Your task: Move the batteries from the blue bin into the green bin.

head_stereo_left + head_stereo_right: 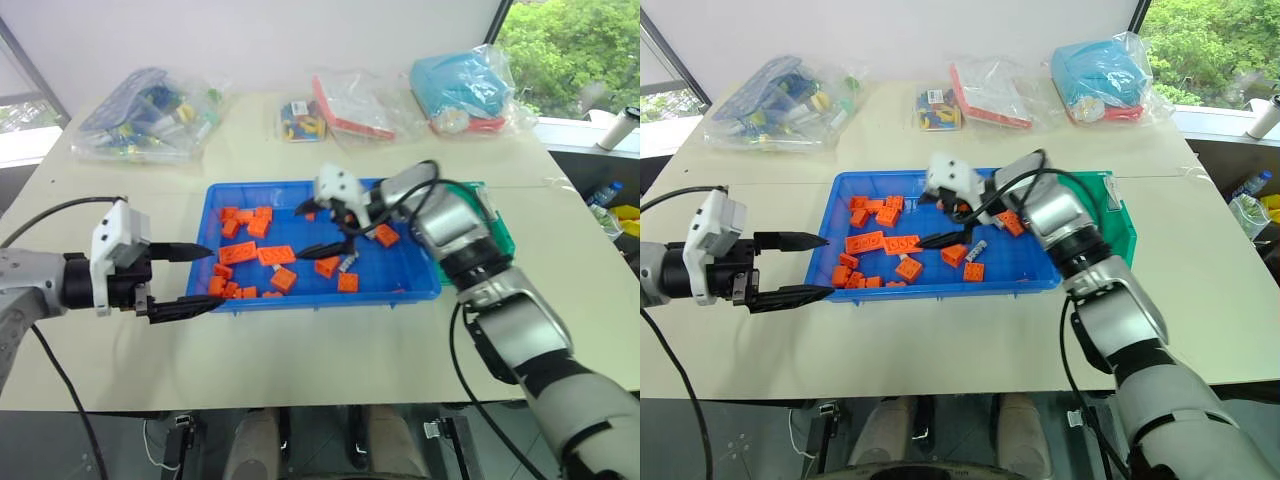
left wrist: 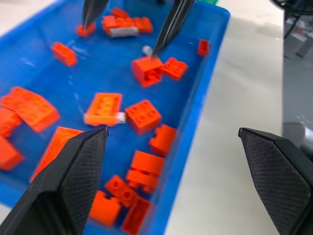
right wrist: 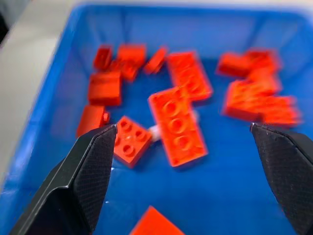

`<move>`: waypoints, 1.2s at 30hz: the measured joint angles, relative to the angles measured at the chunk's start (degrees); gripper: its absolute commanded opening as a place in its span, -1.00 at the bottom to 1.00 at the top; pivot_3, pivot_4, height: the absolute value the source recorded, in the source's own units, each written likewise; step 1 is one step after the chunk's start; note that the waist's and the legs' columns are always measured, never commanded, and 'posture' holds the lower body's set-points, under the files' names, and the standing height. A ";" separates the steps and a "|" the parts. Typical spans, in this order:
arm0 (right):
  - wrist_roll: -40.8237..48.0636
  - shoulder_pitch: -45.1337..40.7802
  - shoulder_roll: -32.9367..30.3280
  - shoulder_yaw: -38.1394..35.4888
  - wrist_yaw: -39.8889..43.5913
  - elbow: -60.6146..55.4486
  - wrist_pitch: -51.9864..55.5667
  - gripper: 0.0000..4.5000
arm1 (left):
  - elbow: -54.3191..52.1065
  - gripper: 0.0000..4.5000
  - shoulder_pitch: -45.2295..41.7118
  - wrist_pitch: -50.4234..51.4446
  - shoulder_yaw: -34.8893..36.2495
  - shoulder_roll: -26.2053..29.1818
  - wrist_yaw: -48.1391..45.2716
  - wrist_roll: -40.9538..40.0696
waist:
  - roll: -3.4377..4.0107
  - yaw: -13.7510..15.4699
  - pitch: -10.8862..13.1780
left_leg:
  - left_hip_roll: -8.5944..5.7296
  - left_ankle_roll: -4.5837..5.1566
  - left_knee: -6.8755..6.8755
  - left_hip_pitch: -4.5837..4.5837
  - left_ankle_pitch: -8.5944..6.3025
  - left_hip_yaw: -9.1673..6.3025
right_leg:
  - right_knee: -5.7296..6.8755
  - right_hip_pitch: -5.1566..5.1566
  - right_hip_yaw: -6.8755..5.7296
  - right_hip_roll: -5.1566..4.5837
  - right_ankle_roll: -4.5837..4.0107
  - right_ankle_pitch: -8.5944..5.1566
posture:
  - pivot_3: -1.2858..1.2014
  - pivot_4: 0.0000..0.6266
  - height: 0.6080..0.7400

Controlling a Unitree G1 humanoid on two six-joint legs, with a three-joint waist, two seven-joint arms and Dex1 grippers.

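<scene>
Black-fingered left gripper [image 1: 185, 278] waits wide open at the blue bin's [image 1: 415, 290] nine o'clock rim, empty. Nearer the work, the right gripper [image 1: 330, 228], jaws spread and empty, hangs over mid-bin. One battery [image 1: 350, 261] lies at its four o'clock, long axis slanting. The green bin [image 1: 497, 232] sits at three o'clock.

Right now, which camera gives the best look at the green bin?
The right eye view: the green bin shows its rim and far side beyond the blue bin, though the right arm covers much of it. The left eye view shows less, a green edge behind that arm. The left wrist view catches a green corner.
</scene>
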 measured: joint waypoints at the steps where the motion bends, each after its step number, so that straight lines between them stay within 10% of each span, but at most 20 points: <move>1: -1.27 -1.64 1.34 0.45 0.18 4.55 -1.86 0.99 | -0.04 1.00 0.43 0.01 0.13 0.00 0.35 0.01 | 0.00 -0.15 0.00 | -0.01 0.00 0.00 0.01 0.00 0.03 | 0.00 0.00 0.01 0.00 0.00 0.00 | 0.03 -0.52 0.94; 22: -12.48 -8.95 12.94 -1.99 -7.66 34.27 -17.70 0.99 | -4.24 1.00 3.45 0.07 2.69 -1.37 7.39 -0.84 | 0.00 -0.57 0.01 | 0.02 -0.10 -0.09 0.05 0.02 -0.02 | 0.01 -0.01 0.01 0.02 -0.01 0.00 | 0.03 -0.52 0.94; 31: -12.36 -9.00 13.90 -5.51 -8.80 34.26 -17.18 -0.52 | -3.18 1.00 0.86 -1.10 1.94 -1.38 7.46 -0.19 | 0.00 -0.61 0.00 | 0.02 -0.12 -0.09 0.08 0.02 -0.02 | 0.01 0.02 0.00 0.02 -0.02 0.01 | 0.03 -0.52 0.94; 36: -12.40 -9.22 13.64 -7.36 -9.74 34.17 -15.56 -0.52 | -0.66 1.00 -1.05 -2.68 -0.41 -1.67 7.03 1.58 | 0.01 -0.56 0.01 | 0.02 -0.12 -0.10 0.07 0.02 -0.03 | 0.01 0.02 0.00 0.02 -0.02 0.01 | 0.03 -0.52 0.94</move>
